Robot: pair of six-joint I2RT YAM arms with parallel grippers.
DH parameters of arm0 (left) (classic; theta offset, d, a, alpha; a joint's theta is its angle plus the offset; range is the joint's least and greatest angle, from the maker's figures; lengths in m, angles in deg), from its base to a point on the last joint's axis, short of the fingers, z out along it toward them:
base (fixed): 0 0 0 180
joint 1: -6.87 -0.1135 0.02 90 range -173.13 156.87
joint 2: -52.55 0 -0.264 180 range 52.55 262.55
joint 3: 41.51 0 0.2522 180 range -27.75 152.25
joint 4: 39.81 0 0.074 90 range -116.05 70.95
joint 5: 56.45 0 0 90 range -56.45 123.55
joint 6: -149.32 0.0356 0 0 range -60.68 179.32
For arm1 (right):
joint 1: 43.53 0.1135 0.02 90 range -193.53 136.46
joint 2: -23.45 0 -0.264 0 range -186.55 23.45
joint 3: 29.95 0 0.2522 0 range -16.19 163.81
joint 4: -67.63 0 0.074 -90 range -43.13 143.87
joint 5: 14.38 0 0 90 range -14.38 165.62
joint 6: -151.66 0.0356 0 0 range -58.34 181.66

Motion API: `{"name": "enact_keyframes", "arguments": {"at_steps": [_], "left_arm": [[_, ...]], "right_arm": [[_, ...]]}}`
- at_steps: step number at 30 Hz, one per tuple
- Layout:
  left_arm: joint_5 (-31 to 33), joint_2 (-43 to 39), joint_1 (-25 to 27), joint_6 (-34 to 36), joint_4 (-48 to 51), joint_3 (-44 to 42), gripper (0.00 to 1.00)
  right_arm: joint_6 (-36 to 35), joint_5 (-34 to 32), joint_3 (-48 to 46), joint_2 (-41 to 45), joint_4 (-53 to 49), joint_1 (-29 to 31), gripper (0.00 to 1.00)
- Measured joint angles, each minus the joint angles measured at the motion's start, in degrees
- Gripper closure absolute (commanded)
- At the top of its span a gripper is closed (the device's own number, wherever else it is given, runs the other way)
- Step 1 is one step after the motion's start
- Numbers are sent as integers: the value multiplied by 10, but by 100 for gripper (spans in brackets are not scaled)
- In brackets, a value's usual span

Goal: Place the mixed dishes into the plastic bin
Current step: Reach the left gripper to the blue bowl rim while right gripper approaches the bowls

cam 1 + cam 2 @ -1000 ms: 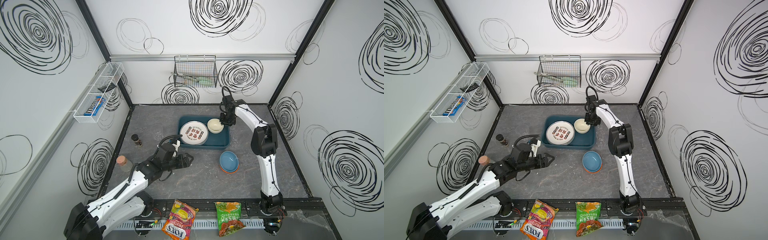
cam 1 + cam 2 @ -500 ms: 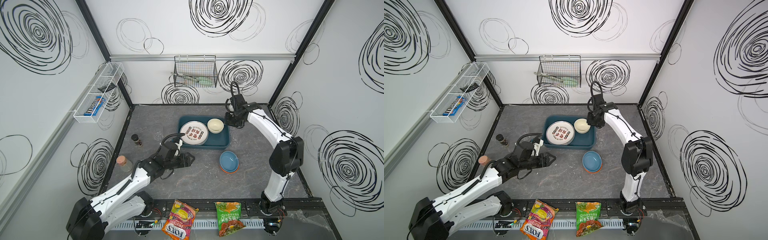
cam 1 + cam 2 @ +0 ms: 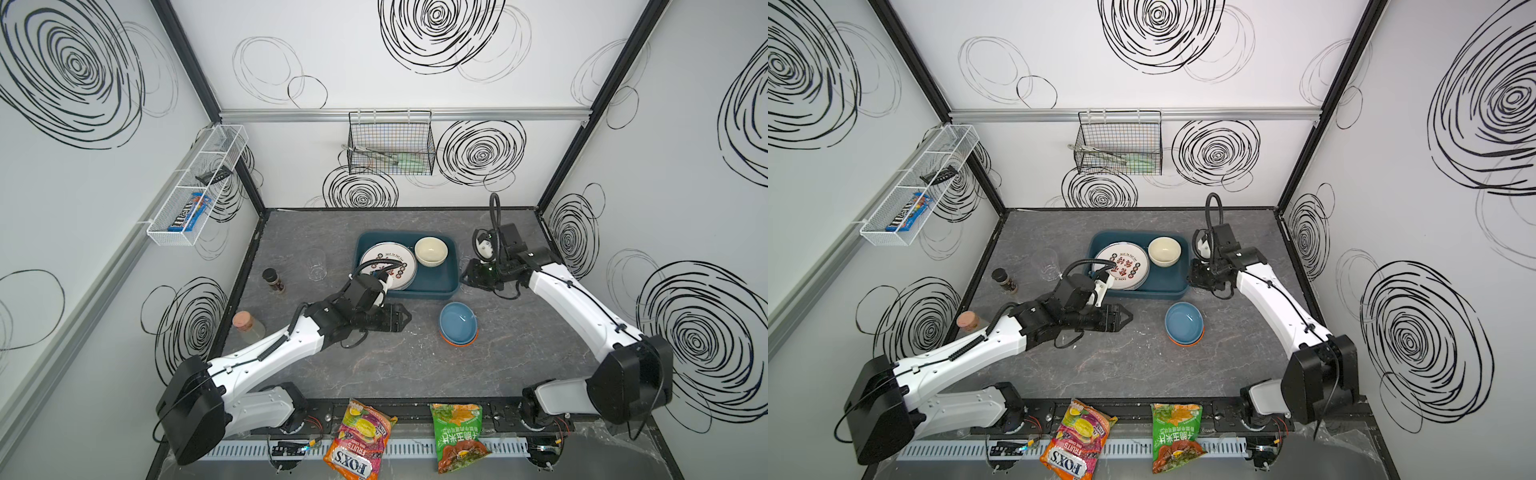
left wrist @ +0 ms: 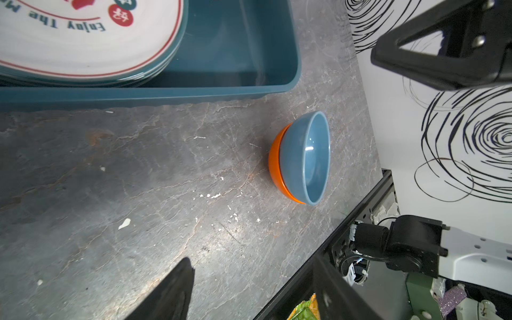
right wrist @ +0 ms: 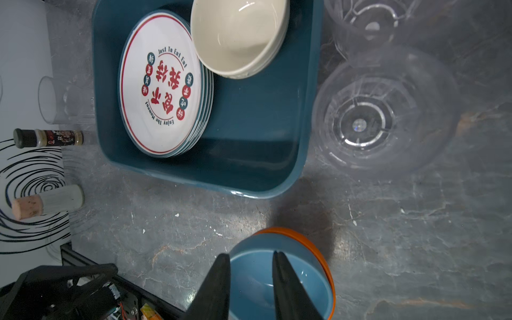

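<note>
A: Hands?
B: My left gripper is wide open, empty, pointing at blue bowl on table. My right gripper is barely parted, looks empty.
A: What's in?
B: The plastic bin holds plates, cream bowl.

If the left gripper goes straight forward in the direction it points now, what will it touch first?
Most likely the blue bowl, nested in the orange bowl. The left gripper points at it, with only bare table between. Height is unclear, so it might pass over the rim.

Lab booth: swirl-printed panel walls
</note>
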Motion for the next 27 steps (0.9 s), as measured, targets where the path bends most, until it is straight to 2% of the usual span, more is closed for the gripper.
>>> {"name": "enact_keyframes", "arguments": {"at_steps": [10, 16, 27], "left_arm": [[32, 103, 65, 28, 21, 87, 34], [67, 167, 96, 43, 49, 151, 40], [115, 292, 127, 63, 87, 260, 43]], "right_arm": [[7, 65, -143, 111, 29, -69, 72], [13, 105, -198, 121, 41, -85, 73], [22, 114, -240, 138, 67, -108, 73]]}}
